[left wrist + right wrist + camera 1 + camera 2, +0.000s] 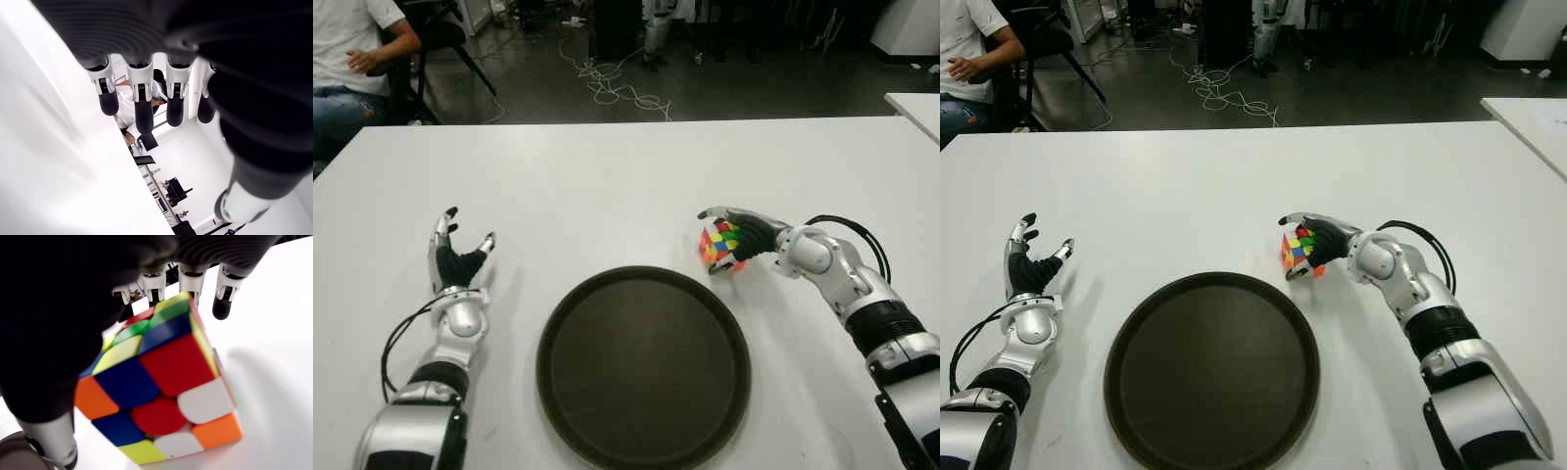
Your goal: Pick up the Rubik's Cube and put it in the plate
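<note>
Right hand (732,235) open round Rubik's Cube (718,247), just beyond plate (643,364) rim, cube tilted on the surface (607,186) — grip not closed yet, may slip during lift. Left hand (458,257) open, idle left of plate.

- no text, label, brand, number or sign can be read anywhere in these views.
- the rubik's cube (161,387) shows plain coloured stickers only.
</note>
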Robot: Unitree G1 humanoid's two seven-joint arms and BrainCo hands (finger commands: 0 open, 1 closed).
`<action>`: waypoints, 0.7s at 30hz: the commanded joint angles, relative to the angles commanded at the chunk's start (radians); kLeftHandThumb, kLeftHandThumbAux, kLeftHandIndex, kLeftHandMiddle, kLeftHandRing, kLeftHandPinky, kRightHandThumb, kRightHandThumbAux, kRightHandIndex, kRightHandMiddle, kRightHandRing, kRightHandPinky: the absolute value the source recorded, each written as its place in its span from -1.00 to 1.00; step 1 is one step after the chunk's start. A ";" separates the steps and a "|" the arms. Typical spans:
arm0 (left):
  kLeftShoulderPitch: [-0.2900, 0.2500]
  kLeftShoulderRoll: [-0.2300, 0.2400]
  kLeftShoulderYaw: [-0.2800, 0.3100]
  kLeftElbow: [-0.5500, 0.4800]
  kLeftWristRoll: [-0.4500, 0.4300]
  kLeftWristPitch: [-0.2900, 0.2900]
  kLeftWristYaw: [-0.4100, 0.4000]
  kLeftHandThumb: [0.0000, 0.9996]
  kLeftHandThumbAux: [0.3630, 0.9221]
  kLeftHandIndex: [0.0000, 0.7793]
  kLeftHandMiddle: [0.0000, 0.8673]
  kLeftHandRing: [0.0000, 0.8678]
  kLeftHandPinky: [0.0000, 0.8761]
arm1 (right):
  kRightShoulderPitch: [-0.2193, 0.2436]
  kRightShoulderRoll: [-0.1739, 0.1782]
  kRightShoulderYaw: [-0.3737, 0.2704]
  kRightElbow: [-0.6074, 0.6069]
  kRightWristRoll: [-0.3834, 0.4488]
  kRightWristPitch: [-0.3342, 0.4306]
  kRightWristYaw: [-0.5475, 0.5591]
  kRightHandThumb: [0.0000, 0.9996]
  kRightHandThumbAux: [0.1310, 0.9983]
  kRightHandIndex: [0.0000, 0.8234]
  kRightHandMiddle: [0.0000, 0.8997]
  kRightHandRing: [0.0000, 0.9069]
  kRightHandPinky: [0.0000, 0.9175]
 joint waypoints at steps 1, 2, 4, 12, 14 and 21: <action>0.000 0.000 0.000 0.000 0.000 0.000 0.001 -1.00 0.42 -0.62 -0.67 -0.70 -0.79 | 0.001 0.000 0.001 -0.002 -0.002 0.002 -0.002 -1.00 0.43 -0.80 -0.80 -0.79 -0.92; 0.000 0.000 -0.001 -0.001 0.002 0.002 0.003 -1.00 0.41 -0.62 -0.67 -0.69 -0.79 | 0.002 0.000 0.001 -0.003 -0.003 0.004 -0.004 -1.00 0.43 -0.81 -0.80 -0.79 -0.92; 0.000 0.001 -0.002 -0.001 0.004 0.003 0.004 -1.00 0.41 -0.62 -0.67 -0.69 -0.80 | 0.002 0.000 0.002 -0.004 -0.004 0.007 -0.006 -1.00 0.43 -0.81 -0.81 -0.80 -0.93; -0.001 0.003 -0.006 0.001 0.006 0.018 0.004 -1.00 0.36 -0.63 -0.67 -0.70 -0.81 | -0.003 -0.004 0.015 -0.006 -0.019 0.011 -0.002 -1.00 0.42 -0.83 -0.81 -0.81 -0.94; -0.001 0.002 -0.005 0.000 0.004 0.018 0.002 -1.00 0.37 -0.63 -0.67 -0.69 -0.80 | -0.005 -0.006 0.019 -0.005 -0.024 0.012 0.000 -1.00 0.41 -0.84 -0.82 -0.82 -0.95; -0.001 0.001 -0.004 -0.001 0.003 0.015 0.003 -1.00 0.43 -0.62 -0.65 -0.68 -0.79 | -0.008 -0.007 0.028 -0.011 -0.035 0.027 0.004 -1.00 0.41 -0.84 -0.83 -0.83 -0.97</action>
